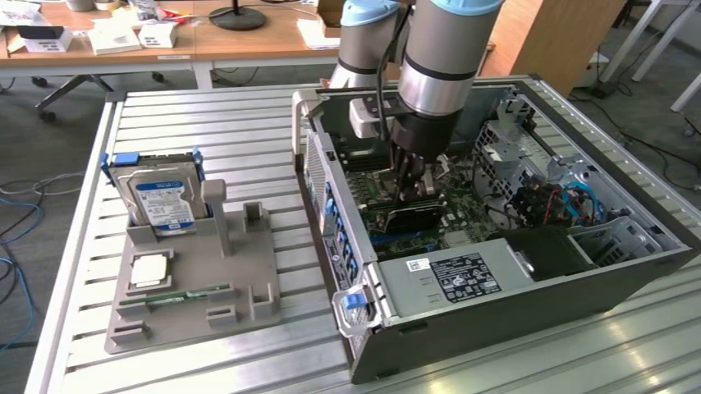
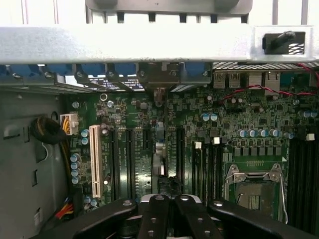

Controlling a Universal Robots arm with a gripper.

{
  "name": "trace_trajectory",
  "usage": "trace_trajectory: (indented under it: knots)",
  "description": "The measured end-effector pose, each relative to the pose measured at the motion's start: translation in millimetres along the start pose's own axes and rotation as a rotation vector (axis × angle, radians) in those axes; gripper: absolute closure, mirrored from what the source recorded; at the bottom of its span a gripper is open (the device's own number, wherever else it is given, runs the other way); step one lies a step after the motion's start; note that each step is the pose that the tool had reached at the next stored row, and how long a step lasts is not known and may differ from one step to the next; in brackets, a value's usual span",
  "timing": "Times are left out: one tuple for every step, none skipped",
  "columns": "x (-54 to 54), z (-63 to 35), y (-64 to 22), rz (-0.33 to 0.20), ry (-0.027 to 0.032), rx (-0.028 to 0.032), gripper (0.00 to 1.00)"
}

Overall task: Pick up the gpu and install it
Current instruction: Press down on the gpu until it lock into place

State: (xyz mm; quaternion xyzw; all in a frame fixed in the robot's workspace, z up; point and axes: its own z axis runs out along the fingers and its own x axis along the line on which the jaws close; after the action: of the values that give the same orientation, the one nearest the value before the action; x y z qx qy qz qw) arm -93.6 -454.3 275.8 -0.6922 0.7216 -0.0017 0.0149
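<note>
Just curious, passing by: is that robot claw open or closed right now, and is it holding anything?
Gripper: closed, down inside the computer case above the motherboard; whether it holds the gpu cannot be told.

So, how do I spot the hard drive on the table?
Look at the grey parts holder on the slatted table, on the exterior view's left of the open computer case. The hard drive stands upright at the holder's far end. It alone is a silver box with a blue-and-white label; the square chip near it lies flat, and the green RAM stick stands on its long edge.
</note>
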Motion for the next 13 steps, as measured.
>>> trace_trajectory:
  knots:
    - [-0.3, 0.5, 0.0, 0.0, 0.0, 0.0, 0.89]
    - [-0.7, 0.9, 0.1, 0.0, 0.0001, -0.0001, 0.89]
    - [-1.1, 1.3, 0.1, 0.0, 0.0001, -0.0001, 0.89]
    - [-1.4, 1.6, 0.1, 0.0, 0.0002, -0.0001, 0.89]
    - [-1.5, 1.9, 0.2, 0.0, 0.0001, -0.0001, 0.89]
    - [-1.7, 2.2, 0.4, 0.0, 0.0002, -0.0001, 0.89]
    - [-1.9, 2.8, 0.6, 0.0, 0.0001, -0.0001, 0.89]
    - [-2.0, 3.5, 0.8, 0.0, 0.0002, -0.0001, 0.89]
    - [-2.2, 3.9, 0.9, 0.0, 0.0003, -0.0002, 0.89]
    - [-2.4, 4.5, 1.0, 0.0, 0.0003, -0.0002, 0.89]
    - [-2.6, 5.1, 1.2, 0.0, 0.0001, -0.0001, 0.89]
    - [-2.7, 5.5, 1.2, 0.0, 0.0002, -0.0001, 0.89]
    - [-2.8, 5.7, 1.2, 0.0, 0.0002, -0.0001, 0.89]
